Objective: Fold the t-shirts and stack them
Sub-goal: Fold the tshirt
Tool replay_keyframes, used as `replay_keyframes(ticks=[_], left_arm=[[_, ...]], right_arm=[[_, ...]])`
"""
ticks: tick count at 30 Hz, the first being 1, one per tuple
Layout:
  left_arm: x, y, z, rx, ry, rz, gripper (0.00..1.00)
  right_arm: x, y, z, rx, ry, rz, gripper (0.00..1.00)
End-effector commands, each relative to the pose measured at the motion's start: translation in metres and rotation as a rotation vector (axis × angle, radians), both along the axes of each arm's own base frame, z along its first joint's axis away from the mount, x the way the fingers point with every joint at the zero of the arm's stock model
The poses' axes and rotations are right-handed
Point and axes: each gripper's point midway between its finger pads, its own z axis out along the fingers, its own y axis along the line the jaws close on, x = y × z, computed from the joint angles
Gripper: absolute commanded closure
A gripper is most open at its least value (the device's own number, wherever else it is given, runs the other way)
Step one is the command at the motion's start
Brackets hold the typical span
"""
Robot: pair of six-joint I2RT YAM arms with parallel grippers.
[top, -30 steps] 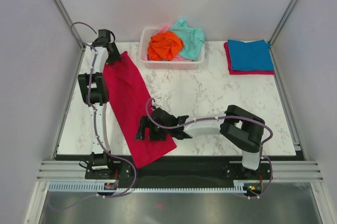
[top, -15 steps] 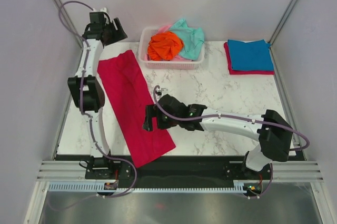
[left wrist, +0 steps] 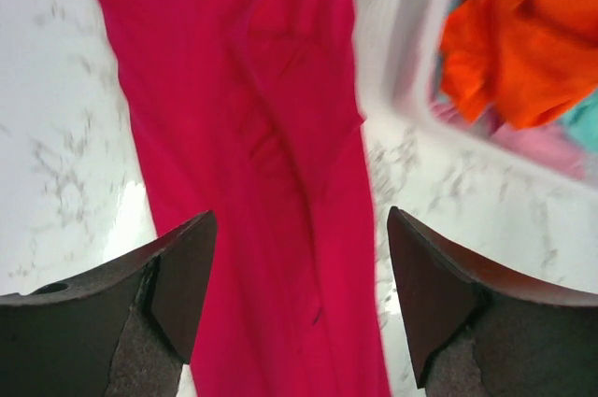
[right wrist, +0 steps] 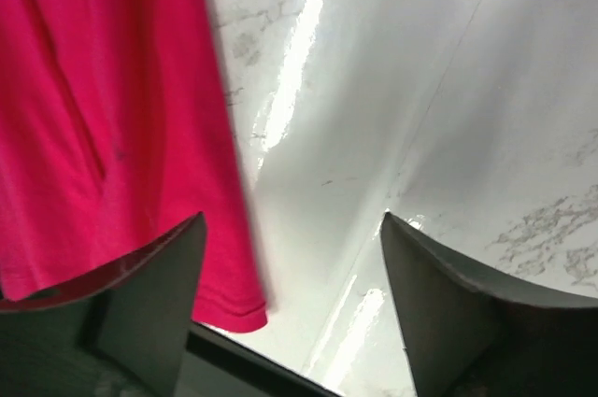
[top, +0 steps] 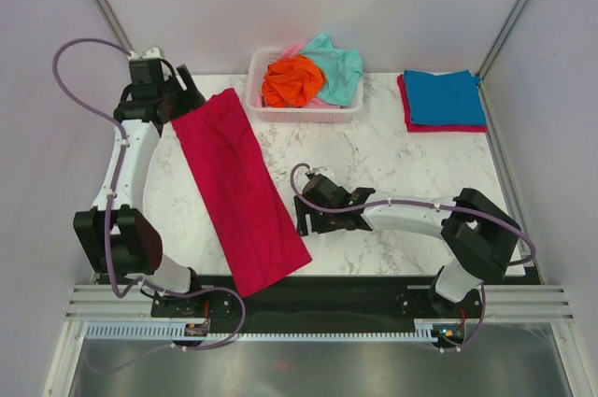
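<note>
A crimson red t-shirt (top: 238, 187), folded into a long strip, lies flat and slantwise on the left of the marble table (top: 392, 159). My left gripper (top: 184, 91) hovers open at its far end; in the left wrist view the red t-shirt (left wrist: 252, 182) lies below the left gripper (left wrist: 297, 229), untouched. My right gripper (top: 301, 218) stands open just right of the strip's near half. In the right wrist view the right gripper (right wrist: 291, 229) is over bare marble, the red t-shirt (right wrist: 93, 135) to its left. A folded blue t-shirt (top: 444, 96) lies on a folded red one (top: 411, 121) at the back right.
A white slatted basket (top: 299, 115) at the back middle holds an orange t-shirt (top: 291, 81), a mint-teal one (top: 338, 65) and a bit of pink. In the left wrist view the basket (left wrist: 402, 51) is right of the strip. The table's dark near edge (right wrist: 243, 360) is close below the right gripper.
The left gripper let go of the red t-shirt's far end, opened and swung left. The right gripper slid right, off the shirt's near half. The strip now lies flat.
</note>
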Motion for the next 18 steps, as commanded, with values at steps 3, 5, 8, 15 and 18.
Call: replay_keyframes(ticks=[3, 5, 8, 15, 18], left_arm=[[0.006, 0.017, -0.099, -0.048, 0.192, 0.057, 0.20], [0.016, 0.029, -0.129, -0.066, 0.235, 0.084, 0.21], [0.031, 0.041, -0.166, -0.104, 0.299, 0.106, 0.22], [0.071, 0.049, -0.227, -0.111, 0.394, 0.079, 0.25], [0.086, 0.050, -0.246, -0.117, 0.431, 0.065, 0.27]], right_arm=[[-0.008, 0.012, -0.022, 0.061, 0.040, 0.033, 0.33], [-0.010, 0.015, -0.024, 0.097, 0.043, 0.028, 0.44], [-0.023, 0.018, -0.031, 0.137, 0.088, 0.034, 0.52], [-0.068, 0.027, -0.043, 0.183, 0.159, 0.090, 0.57], [-0.086, 0.027, -0.048, 0.207, 0.194, 0.096, 0.69]])
